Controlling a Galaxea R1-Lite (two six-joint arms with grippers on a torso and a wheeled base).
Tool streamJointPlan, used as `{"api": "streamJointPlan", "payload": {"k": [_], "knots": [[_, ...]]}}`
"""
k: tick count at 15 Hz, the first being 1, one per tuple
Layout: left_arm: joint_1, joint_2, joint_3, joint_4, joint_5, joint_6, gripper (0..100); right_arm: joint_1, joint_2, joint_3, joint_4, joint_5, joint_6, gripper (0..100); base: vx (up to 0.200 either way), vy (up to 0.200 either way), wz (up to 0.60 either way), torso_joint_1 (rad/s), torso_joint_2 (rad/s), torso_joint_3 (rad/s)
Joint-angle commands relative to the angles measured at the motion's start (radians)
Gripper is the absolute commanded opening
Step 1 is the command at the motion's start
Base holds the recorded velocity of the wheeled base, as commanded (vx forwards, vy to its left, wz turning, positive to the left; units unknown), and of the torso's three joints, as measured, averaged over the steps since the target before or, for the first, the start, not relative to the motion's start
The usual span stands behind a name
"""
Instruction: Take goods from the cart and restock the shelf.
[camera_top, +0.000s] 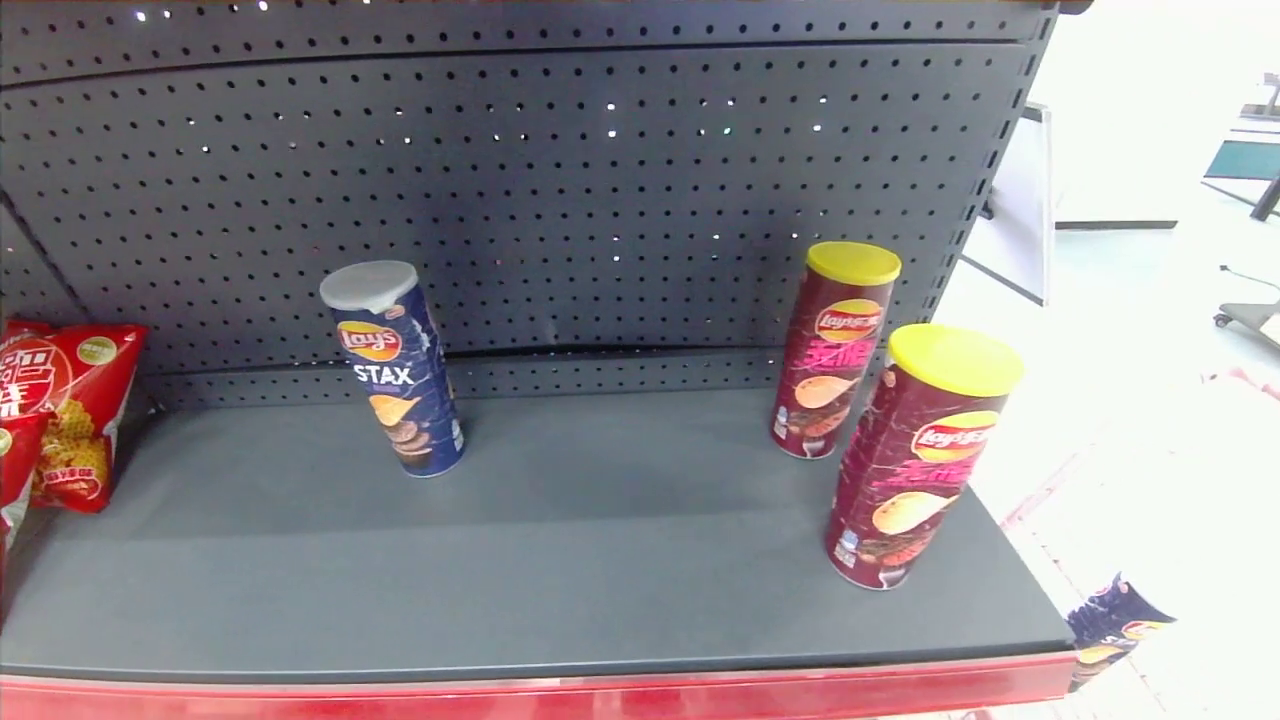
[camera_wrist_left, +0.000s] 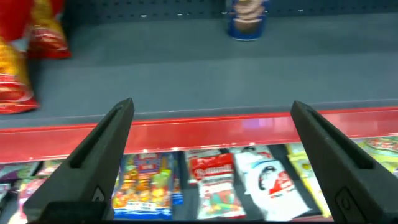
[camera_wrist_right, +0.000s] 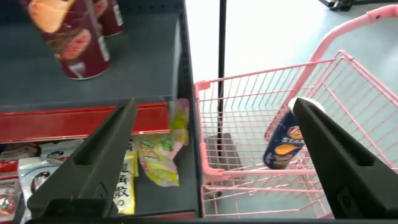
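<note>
1. Right gripper (camera_wrist_right: 212, 106): spread wide, grips nothing. Hangs in front of the shelf (camera_top: 600, 560) at its right end, facing the end post and the pink cart (camera_wrist_right: 267, 68) just beyond.
2. Left gripper (camera_wrist_left: 211, 106): likewise spread wide and empty. Hangs before the red front edge, with packed goods on the lower shelf (camera_wrist_left: 205, 180) beneath that edge.
3. In the cart: one blue can (camera_wrist_right: 286, 140), lid uppermost, long axis tilted rather than plumb, leaning inside the wire basket. Sits apart from the right gripper, ahead of it and down in the basket, past the shelf's right end.
4. Already on the shelf: a shelved blue can (camera_top: 395, 370) left of the middle, leaning slightly. Also a rear maroon can (camera_top: 835, 350) and a front maroon can (camera_top: 920, 460) at the right end, and red snack bags (camera_top: 70, 420) at the far left.
5. Nearer arm, by judgement: the right, with the cart on that side.
6. Calls for closing across the can's tilted axis, one finger on each side of the body below the lid. Likely to tip or roll if nudged on one side only.
7. Leaves bare board between the shelved blue can and the maroon pair for setting down.
</note>
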Motion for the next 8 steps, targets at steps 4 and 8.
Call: {"api": "streamJointPlan", "payload": {"k": [4,8], "knots": [[0.0,0.0,0.0,0.0,0.0,-0.001,100,0.0,0.001,0.0,0.0,0.0,0.0,100,0.0,-0.2,0.0,0.0,0.0,0.001],[0.0,0.0,0.0,0.0,0.0,-0.001,100,0.0,0.001,0.0,0.0,0.0,0.0,100,0.0,-0.2,0.0,0.005,0.0,0.006]]}}
